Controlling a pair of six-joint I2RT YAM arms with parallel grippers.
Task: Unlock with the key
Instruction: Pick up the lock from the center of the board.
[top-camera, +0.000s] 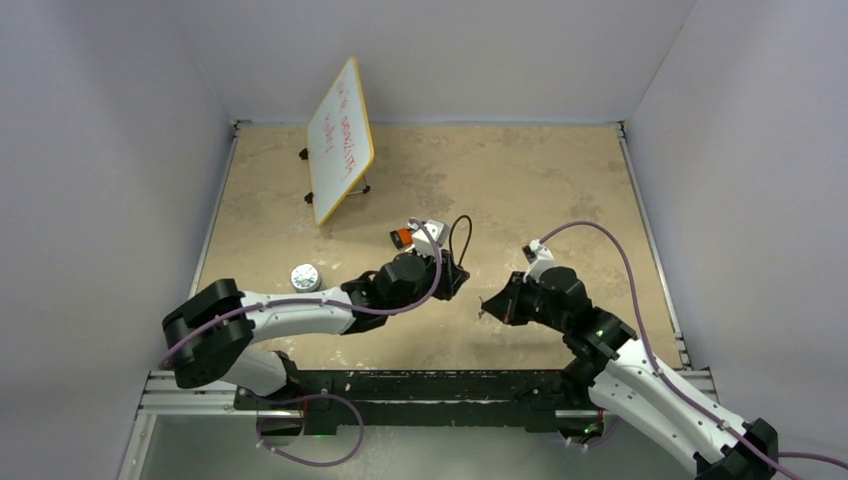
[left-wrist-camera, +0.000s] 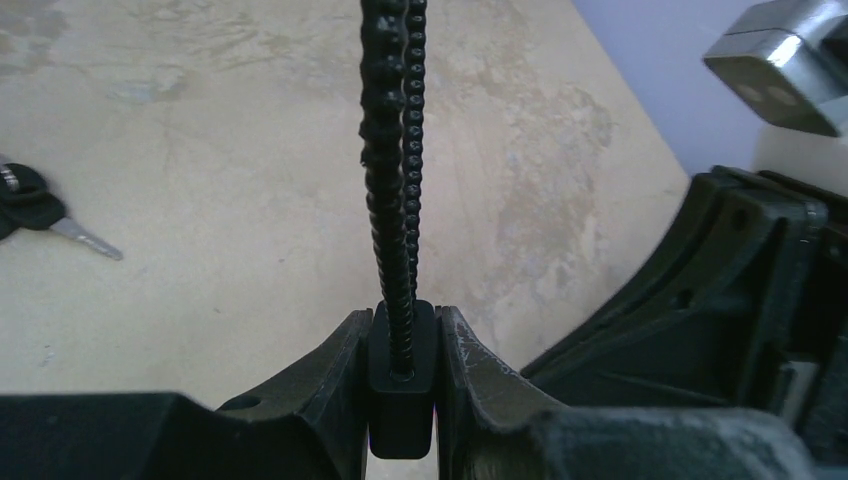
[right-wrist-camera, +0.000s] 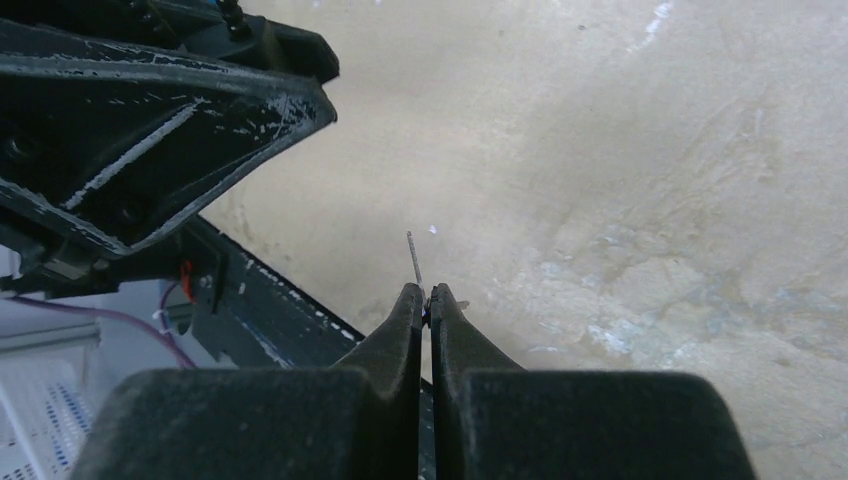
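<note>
Black cable lock (left-wrist-camera: 391, 200) clamped in left claw (left-wrist-camera: 403, 322), right claw (right-wrist-camera: 427, 294) pinching key (right-wrist-camera: 413, 256)

The tilted whiteboard (top-camera: 340, 140) at the far side of the worktop (top-camera: 520, 180) carried red handwritten lines, too small and slanted to be read.

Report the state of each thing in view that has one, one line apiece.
left claw: shut on the lock.
lock: held upright, cable rising from it.
right claw: shut on the key.
key: pinched, blade pointing forward, apart from the lock.
spare key: lying flat on the table, untouched.
whiteboard: standing tilted on its feet.
</note>
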